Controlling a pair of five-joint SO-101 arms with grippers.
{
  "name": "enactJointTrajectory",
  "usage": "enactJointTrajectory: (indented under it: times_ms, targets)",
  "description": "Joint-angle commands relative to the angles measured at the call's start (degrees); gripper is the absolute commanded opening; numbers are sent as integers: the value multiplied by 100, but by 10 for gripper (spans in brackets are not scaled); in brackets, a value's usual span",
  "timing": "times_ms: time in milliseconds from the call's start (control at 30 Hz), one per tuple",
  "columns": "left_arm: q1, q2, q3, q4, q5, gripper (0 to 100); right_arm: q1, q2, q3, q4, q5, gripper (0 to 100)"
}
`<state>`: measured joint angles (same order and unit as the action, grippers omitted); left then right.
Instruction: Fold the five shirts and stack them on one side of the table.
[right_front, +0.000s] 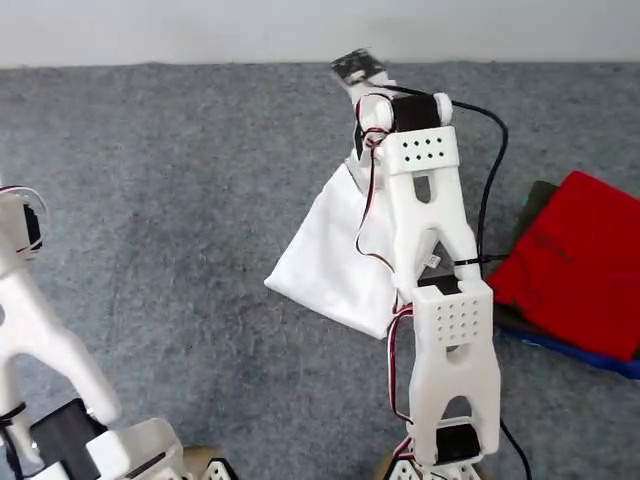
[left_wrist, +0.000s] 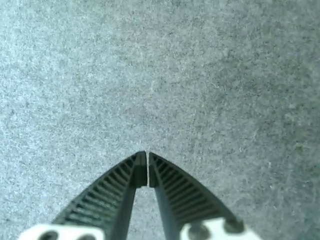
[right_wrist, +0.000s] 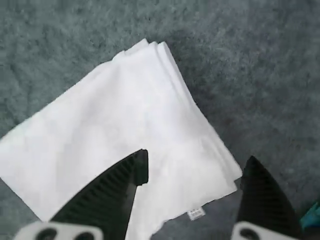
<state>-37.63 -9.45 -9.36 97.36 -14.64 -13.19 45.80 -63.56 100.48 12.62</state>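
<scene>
A folded white shirt lies on the grey carpeted table, right of centre. The right arm stretches over its right part. In the right wrist view the right gripper hangs open above the white shirt, one finger over the cloth and the other past its folded edge. Nothing is between its fingers. At the table's right edge, a folded red shirt tops a stack, with a dark layer and a blue edge showing beneath. The left gripper is shut and empty above bare carpet.
The left arm stands at the front left corner of the table. Bare carpet spreads across the left half and the back of the table. A black cable runs along the right arm.
</scene>
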Motion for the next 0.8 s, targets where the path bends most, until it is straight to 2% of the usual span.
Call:
enactJointTrajectory:
  times_ms: [0, 133, 267, 367, 467, 533, 767]
  targets:
    - [0, -158, -13, -62, -44, 13, -110, -435, -18, 251, -1679, 299]
    - [0, -158, -13, -62, -44, 13, -321, -840, 756, 251, -2699, 299]
    - [0, -158, -13, -62, -44, 13, -505, -1473, 1873, 251, -3332, 309]
    - [0, -158, -13, -62, -44, 13, -541, -1560, 2541, 189, -3789, 400]
    - [0, -158, -13, -62, -44, 13, -505, -1262, 2620, 180, -4237, 525]
    - [0, -158, -13, -62, -44, 13, -497, -1033, 2620, 66, -4378, 559]
    - [-26, -158, -13, -53, -53, 13, -365, -119, 2620, -743, -4651, 559]
